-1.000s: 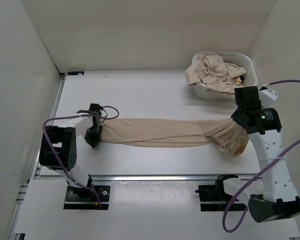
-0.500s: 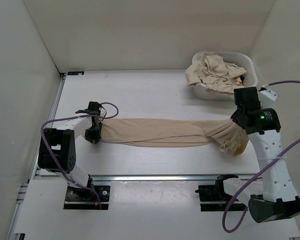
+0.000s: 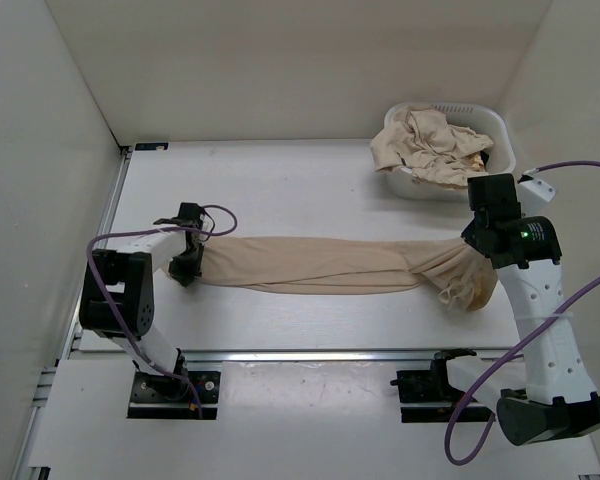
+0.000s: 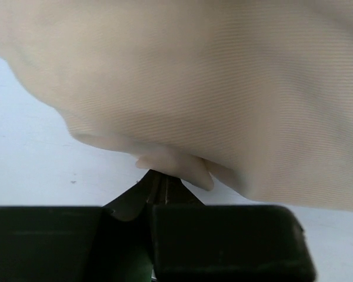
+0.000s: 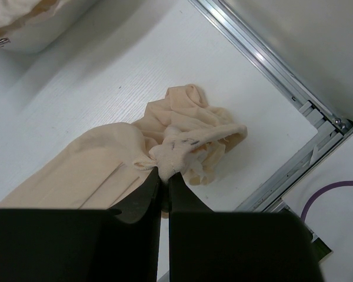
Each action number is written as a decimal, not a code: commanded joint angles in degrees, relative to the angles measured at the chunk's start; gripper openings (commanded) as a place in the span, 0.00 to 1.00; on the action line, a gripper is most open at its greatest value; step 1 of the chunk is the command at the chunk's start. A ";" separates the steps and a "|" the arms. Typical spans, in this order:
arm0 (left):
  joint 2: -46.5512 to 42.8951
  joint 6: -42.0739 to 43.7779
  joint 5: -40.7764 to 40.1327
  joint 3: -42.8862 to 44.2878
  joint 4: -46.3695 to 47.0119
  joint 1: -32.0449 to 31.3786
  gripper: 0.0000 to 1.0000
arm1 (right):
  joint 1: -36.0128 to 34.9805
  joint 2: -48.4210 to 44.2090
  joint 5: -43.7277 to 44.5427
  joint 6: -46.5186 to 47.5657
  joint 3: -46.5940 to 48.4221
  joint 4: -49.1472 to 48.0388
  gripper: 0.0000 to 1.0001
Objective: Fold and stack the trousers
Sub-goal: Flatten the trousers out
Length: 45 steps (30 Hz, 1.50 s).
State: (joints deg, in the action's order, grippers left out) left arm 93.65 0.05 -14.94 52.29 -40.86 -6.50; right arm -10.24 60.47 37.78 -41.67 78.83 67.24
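While the right arm has stayed put since a second ago, the left arm has slid a tiny bit toward the far side. The trousers (image 3: 330, 265) lie much as they did.

Nearest, both arm bases sit at the front edge of the table (image 3: 280, 180). The left arm bends up from its base and reaches low over the table. The left claw (image 3: 191, 262) is pressed together on the left end of the trousers, and a small soft fold sticks out at its tips. The right arm stands tall and leans in. The right claw (image 5: 163, 176) points down and pinches a bunched knot of cloth at the right end.

Between the two claws the trousers lie stretched in a long band across the middle of the table. They are smooth and tan, with crumpled folds by the right claw.

Farther back on the right, a white plastic basket (image 3: 496, 126) holds a heap of trousers (image 3: 425, 145), tan and all rumpled.
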 commanded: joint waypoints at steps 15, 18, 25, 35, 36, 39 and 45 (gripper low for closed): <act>-25.96 -0.05 -11.87 13.18 -3.25 22.66 0.14 | 2.33 -0.79 14.87 -0.86 8.09 5.97 0.00; -28.25 -0.05 -11.26 15.99 -3.96 27.23 0.14 | 2.33 -0.79 16.27 -1.40 11.69 7.98 0.00; -27.21 -0.05 -5.37 22.58 -4.67 33.75 0.14 | 2.33 -3.07 22.51 1.93 17.15 7.74 0.00; 0.64 -0.05 -3.25 41.20 -5.90 26.46 0.14 | 8.19 15.10 15.51 7.22 8.28 -11.93 0.00; 2.75 -0.05 -3.25 42.53 -5.90 25.84 0.14 | 9.78 18.34 13.22 7.22 8.27 -13.00 0.00; 11.89 -0.05 -3.78 49.55 -5.90 24.43 0.14 | 13.57 24.25 9.42 6.43 8.18 -16.08 0.00; 25.00 -0.05 -4.48 60.90 -5.90 21.27 0.14 | 15.95 33.29 7.58 7.04 15.55 -16.10 0.00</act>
State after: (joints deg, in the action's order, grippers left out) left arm 118.21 0.03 -18.00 108.73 -47.22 15.99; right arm 4.60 93.12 45.32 -35.33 88.18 54.26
